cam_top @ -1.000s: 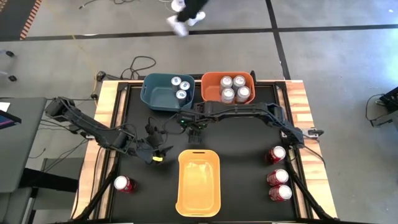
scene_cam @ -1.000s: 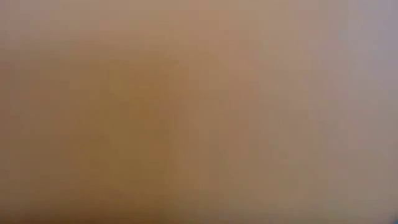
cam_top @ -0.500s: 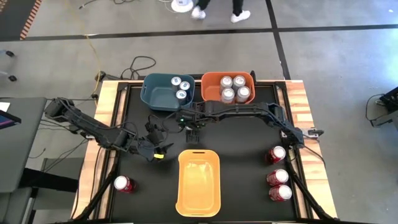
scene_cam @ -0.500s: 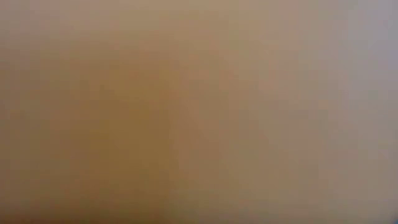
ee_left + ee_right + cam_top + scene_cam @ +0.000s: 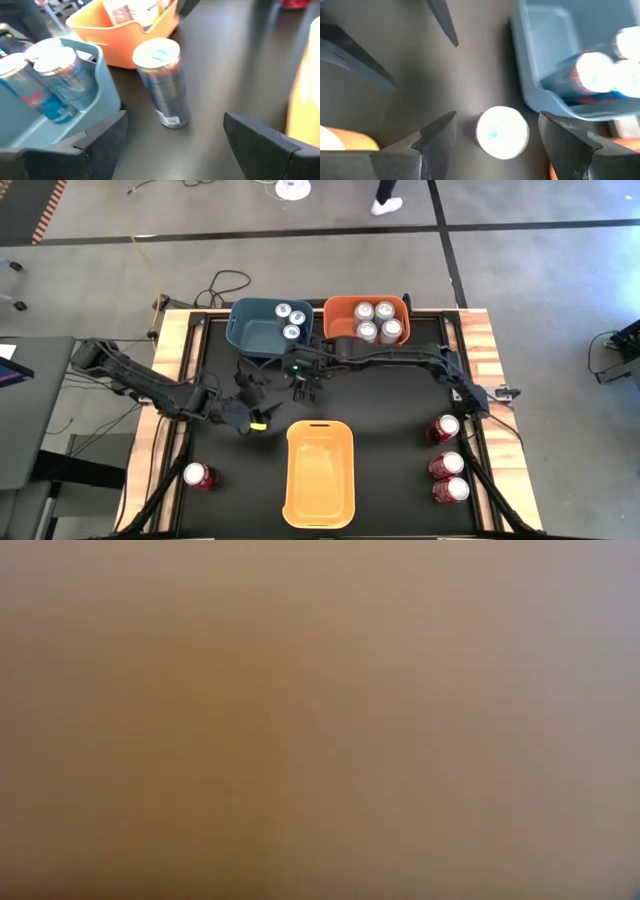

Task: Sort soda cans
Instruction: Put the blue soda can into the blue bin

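Observation:
One blue soda can point(image 5: 162, 82) with a silver top point(image 5: 502, 132) stands upright on the black table beside the blue bin point(image 5: 262, 330). My right gripper point(image 5: 497, 118) hovers open above it, fingers pointing down on either side of its top. In the high view my right gripper point(image 5: 303, 380) hides the can. My left gripper point(image 5: 175, 118) is open and level, facing the can from a short way off, on its left in the high view point(image 5: 260, 387). Three blue cans point(image 5: 291, 320) stand in the blue bin.
The orange bin point(image 5: 340, 315) holds several silver cans point(image 5: 375, 322). A yellow bin point(image 5: 320, 475) sits at the near middle. One red can point(image 5: 199, 476) stands near left and three red cans point(image 5: 446, 463) near right. The low view shows only a tan blur.
My right gripper has moved a little toward the table's left and far edge, toward the blue bin. My left gripper has moved toward the far edge and right, closing in on the can. A person beyond the table has walked on.

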You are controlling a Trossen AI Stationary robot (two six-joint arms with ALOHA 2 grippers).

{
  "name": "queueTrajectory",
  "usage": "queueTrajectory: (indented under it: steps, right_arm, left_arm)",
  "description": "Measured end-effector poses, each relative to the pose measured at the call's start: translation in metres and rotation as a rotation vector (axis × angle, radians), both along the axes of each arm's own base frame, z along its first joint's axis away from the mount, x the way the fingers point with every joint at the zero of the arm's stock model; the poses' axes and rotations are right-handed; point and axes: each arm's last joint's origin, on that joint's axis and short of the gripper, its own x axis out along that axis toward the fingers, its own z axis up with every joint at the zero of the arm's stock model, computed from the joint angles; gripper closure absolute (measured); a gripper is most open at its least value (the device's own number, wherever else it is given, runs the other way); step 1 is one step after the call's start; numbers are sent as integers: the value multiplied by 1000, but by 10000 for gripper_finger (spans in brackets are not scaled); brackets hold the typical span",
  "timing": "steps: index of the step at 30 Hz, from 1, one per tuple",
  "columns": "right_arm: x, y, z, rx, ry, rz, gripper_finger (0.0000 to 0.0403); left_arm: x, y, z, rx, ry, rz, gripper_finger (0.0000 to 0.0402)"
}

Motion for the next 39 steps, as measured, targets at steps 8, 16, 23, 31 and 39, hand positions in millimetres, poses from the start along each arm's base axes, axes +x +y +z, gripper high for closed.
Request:
queueTrajectory:
  steps: [8, 16, 23, 31, 39]
  right_arm:
    - [-25, 2, 3, 2, -5, -115, 109]
    - [-63, 19, -26, -11, -10, -188, 111]
    - [-116, 34, -36, 9, -225, -258, 111]
    - [-162, 50, -70, 121, -387, -290, 111]
    - [-175, 61, -78, 140, -443, -295, 111]
  left_arm:
    - [4, 15, -3, -7, 20, -38, 75]
    - [2, 35, -22, -17, -10, -30, 45]
    - [7, 60, -18, -24, -126, -145, 14]
    - [10, 80, -18, -48, -156, -166, 6]
    - [34, 89, -38, -64, -168, -167, 7]
